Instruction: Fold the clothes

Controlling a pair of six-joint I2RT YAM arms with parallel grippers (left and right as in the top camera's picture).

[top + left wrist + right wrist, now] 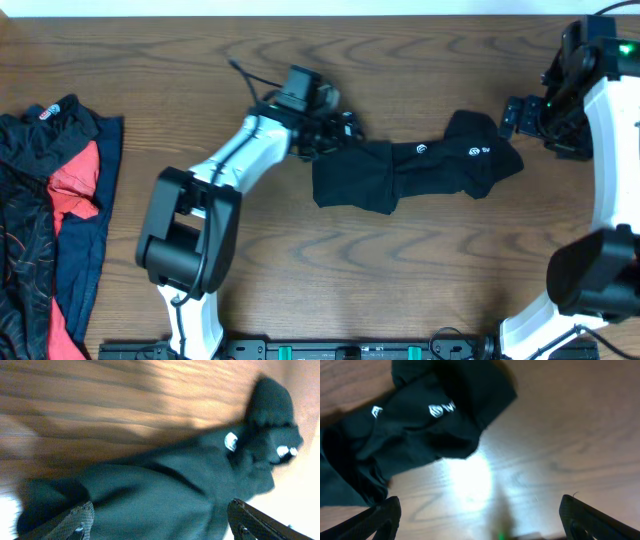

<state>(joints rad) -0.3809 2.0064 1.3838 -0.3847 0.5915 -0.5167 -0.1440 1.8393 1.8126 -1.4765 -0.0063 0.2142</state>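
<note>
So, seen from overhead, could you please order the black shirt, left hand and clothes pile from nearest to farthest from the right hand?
From the right hand:
1. black shirt, mid-table, just beside it.
2. left hand, at the shirt's far end.
3. clothes pile, at the table's left edge.

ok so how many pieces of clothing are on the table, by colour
plain black with white logos: 1
black patterned: 1
red: 1
navy: 1
total: 4 visible; the three at the left overlap, so more could be hidden
</note>
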